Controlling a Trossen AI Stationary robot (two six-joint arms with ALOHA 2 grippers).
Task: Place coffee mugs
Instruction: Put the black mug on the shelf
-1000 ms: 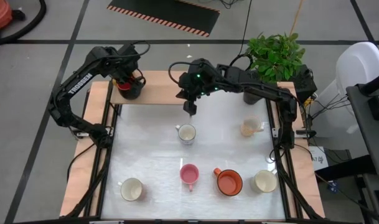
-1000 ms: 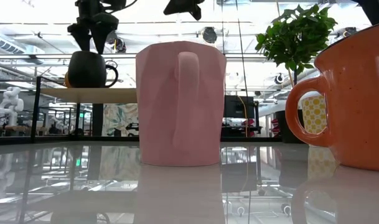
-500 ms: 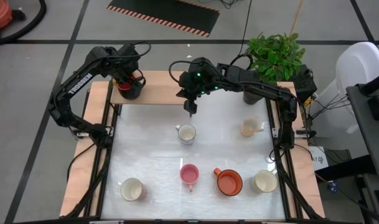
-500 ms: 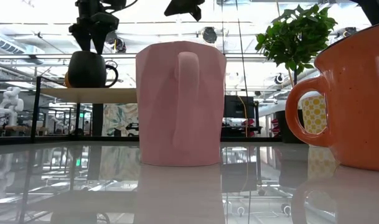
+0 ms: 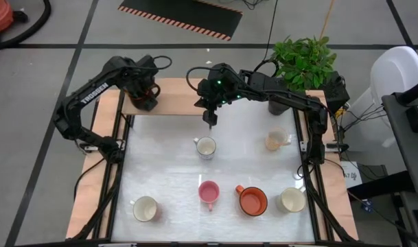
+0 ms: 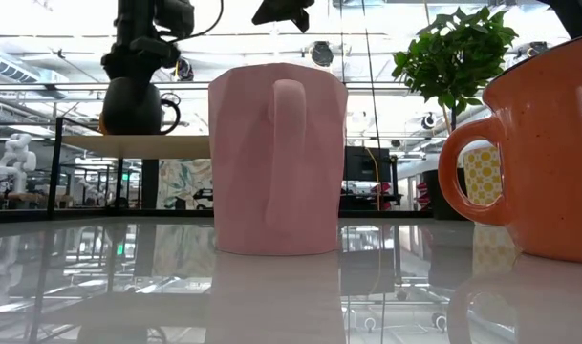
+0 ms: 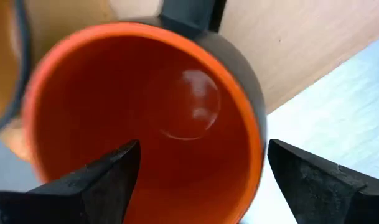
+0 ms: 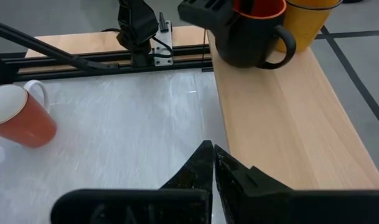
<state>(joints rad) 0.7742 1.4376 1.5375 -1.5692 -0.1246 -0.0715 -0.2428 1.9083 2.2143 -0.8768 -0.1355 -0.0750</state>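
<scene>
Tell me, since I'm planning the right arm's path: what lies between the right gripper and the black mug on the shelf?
Only bare wooden shelf lies between the shut right gripper and the black mug, as the right wrist view shows.

We've got bright, even light from overhead, and the white table (image 5: 174, 185) throws back soft glare. Across the low view, the glossy top mirrors the pink mug (image 6: 276, 158) against a washed-out, backlit room. Up close in the left wrist view, the red-lined mug (image 7: 145, 124) is blurred
</scene>
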